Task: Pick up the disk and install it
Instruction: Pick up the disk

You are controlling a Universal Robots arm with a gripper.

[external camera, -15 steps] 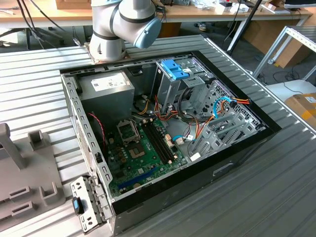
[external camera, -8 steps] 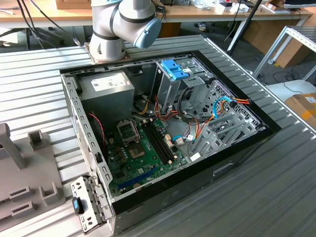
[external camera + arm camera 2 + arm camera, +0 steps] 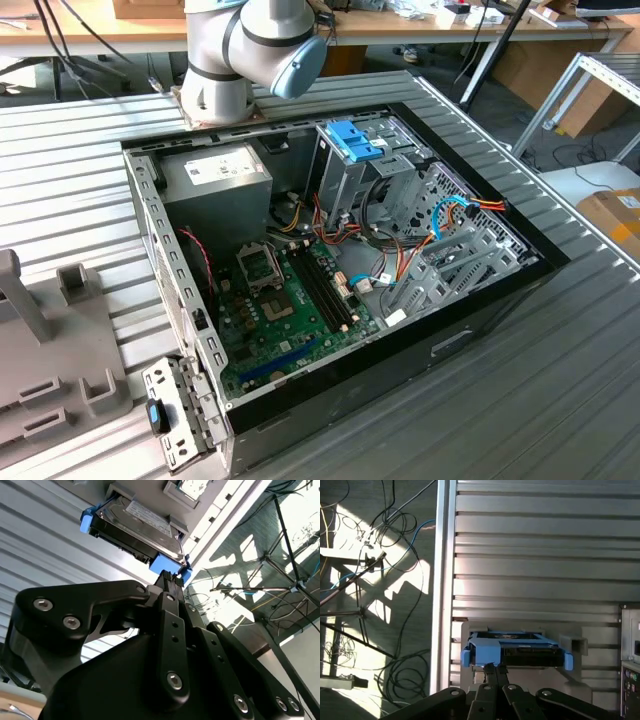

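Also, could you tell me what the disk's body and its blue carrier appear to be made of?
The disk body looks like bare grey metal, with a dull sheen and a paper-like label. Its carrier looks like moulded light-blue plastic: matte, evenly coloured.

The exterior view is taken from above and to one side, at moderate range. It is angled down onto the open computer case (image 3: 330, 388) on the ribbed table (image 3: 80, 170), with the arm (image 3: 245, 50) at the far edge. Both wrist views are taken from just behind the gripper (image 3: 171, 582) (image 3: 493, 667), looking along it at close range towards the disk (image 3: 140, 522) (image 3: 520, 650). The second wrist view is rolled (the ribbed table runs diagonally across it); the first wrist view is held square to it. Gripper, disk and ribbed table are shared by both wrist views, and the ribbed table is shared with the exterior view.
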